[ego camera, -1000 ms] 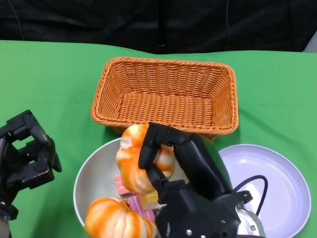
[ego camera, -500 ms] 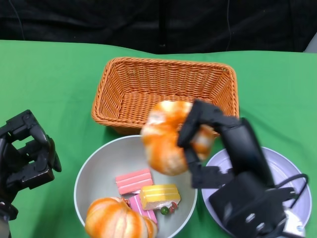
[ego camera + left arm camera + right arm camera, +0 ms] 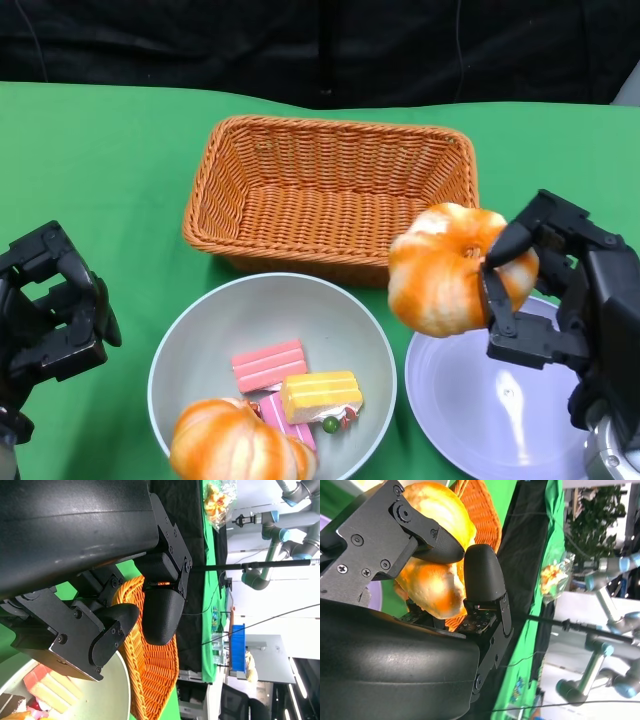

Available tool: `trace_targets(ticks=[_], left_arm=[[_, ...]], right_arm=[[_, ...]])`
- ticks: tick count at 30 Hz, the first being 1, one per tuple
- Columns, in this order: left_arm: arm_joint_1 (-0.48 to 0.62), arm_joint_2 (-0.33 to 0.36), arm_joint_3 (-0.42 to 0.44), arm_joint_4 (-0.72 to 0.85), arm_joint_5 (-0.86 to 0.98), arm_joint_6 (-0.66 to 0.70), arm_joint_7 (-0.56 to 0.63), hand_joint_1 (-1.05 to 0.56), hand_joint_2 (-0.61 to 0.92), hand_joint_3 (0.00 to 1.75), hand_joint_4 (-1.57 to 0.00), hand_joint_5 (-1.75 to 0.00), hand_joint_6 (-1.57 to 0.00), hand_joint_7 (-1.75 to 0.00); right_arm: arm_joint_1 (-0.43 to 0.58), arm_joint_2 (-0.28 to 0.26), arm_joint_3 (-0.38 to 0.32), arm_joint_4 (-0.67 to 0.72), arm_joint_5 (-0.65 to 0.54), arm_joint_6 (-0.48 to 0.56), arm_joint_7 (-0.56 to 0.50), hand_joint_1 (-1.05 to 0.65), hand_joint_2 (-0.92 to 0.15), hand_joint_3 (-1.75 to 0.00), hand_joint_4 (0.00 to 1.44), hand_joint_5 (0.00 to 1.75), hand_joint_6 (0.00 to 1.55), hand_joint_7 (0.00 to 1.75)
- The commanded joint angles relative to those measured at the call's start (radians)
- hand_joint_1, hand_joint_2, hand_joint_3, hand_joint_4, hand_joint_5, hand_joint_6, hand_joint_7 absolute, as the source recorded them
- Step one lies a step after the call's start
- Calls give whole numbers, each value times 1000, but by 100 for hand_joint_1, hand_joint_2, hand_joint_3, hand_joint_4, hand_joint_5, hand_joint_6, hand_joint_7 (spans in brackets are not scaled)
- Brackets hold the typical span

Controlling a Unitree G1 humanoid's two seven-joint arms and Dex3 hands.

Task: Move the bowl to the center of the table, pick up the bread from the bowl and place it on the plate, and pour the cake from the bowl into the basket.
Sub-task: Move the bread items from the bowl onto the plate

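- Bread [image 3: 445, 270] is up in the air right now, pinched in the right hand [image 3: 545, 290], fingers wrapped over its top and side. In the right wrist view you can see the same bun [image 3: 435, 555] squeezed between the black fingers [image 3: 427, 532], so the grip looks pretty solid to me.
- It hangs over the far-left rim of the plate [image 3: 500, 400], just in front of the basket [image 3: 335, 190] corner. Not over the plate's middle yet, I'd say.
- To do this step well: I'd carry it a bit further over the plate's middle, bring it down low before letting go, and spread the fingers slowly. It's a round bun, so dropped from height it could roll off or bump back toward the bowl [image 3: 200, 345].
- Right hand pose: it comes in from the lower right edge, palm turned toward the bowl side, fingers reaching left around the bun.
- Bowl sits near centre, just in front of the basket, with a second bread [image 3: 235, 445] at its near edge and cake pieces [image 3: 295, 385] inside, so there's another bun to fetch after this one.
- Left hand [image 3: 50, 310] sits off to the left of the bowl, fingers curled in, holding nothing, touching nothing.
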Motion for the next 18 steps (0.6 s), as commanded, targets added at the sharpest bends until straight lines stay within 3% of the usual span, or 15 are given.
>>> trace_targets(ticks=[1, 18], left_arm=[[7, 18, 13, -1, -17, 4, -12, -1, 46, 133, -96, -175, -81, -171], [9, 20, 15, -19, -6, 20, 7, 0, 46, 136, -95, -175, -81, -172]], right_arm=[[20, -11, -23, 27, 8, -40, -18, -1, -47, -135, 88, 175, 69, 173], [32, -53, -98, 220, -7, -96, -69, -1, -52, -124, 86, 175, 77, 161]])
